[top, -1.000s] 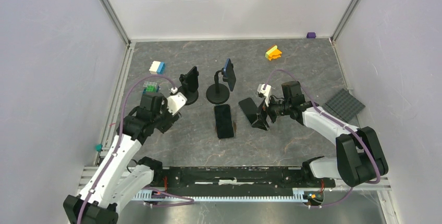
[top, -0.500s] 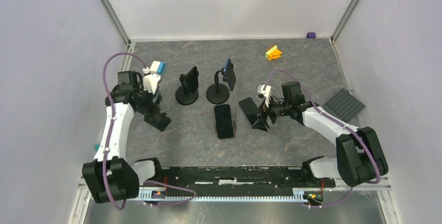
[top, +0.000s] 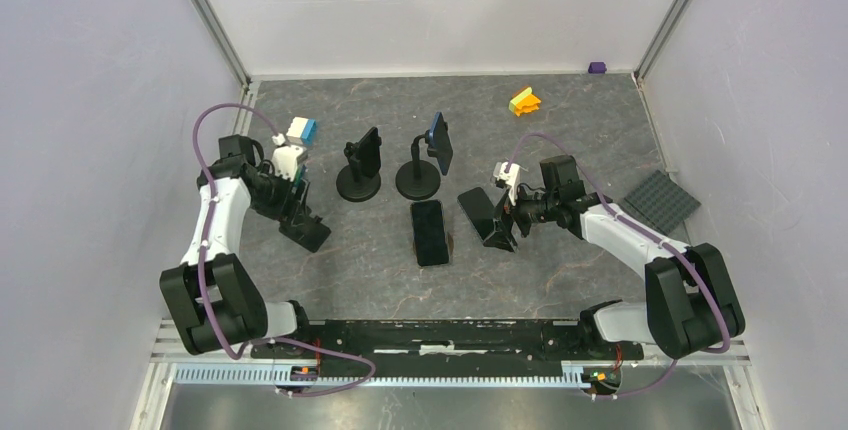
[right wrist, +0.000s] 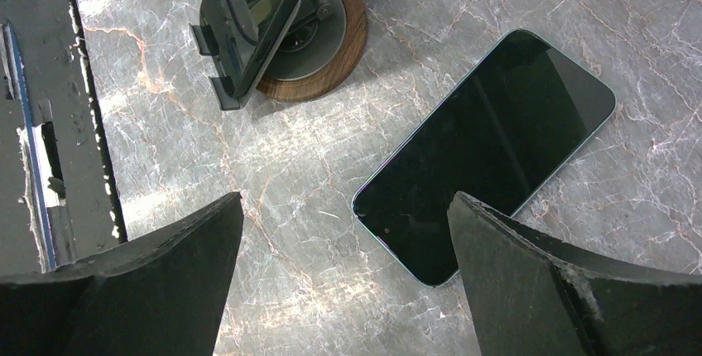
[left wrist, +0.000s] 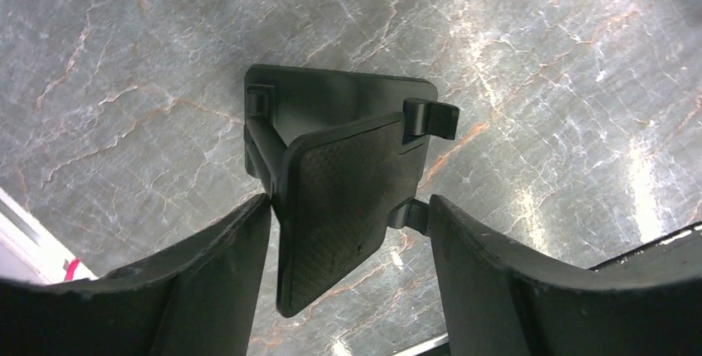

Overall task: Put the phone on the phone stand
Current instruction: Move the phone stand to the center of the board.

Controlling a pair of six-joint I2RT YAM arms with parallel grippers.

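Observation:
The phone (top: 430,232) lies flat and screen up on the marble table, also seen in the right wrist view as the phone (right wrist: 488,157). A black folding phone stand (left wrist: 348,165) rests on the table at the left, seen from above as the phone stand (top: 310,234). My left gripper (left wrist: 349,200) straddles it: one finger presses the plate's edge and the other touches its lower hook. In the top view the left gripper (top: 297,208) is over it. My right gripper (right wrist: 346,207) is open just right of the phone with nothing between its fingers, also seen from above as the right gripper (top: 497,226).
Two black pedestal stands (top: 359,186) (top: 419,182), each carrying a phone, stand behind the flat phone. A stand on a wooden base (right wrist: 319,33) sits close to the right gripper. Toy blocks (top: 301,130) (top: 524,101), a grey baseplate (top: 661,201) and the front rail (top: 450,335) lie around.
My left arm has swung left, away from the pedestal stand, and its gripper now sits over the folding stand. The right arm and the phone have not moved.

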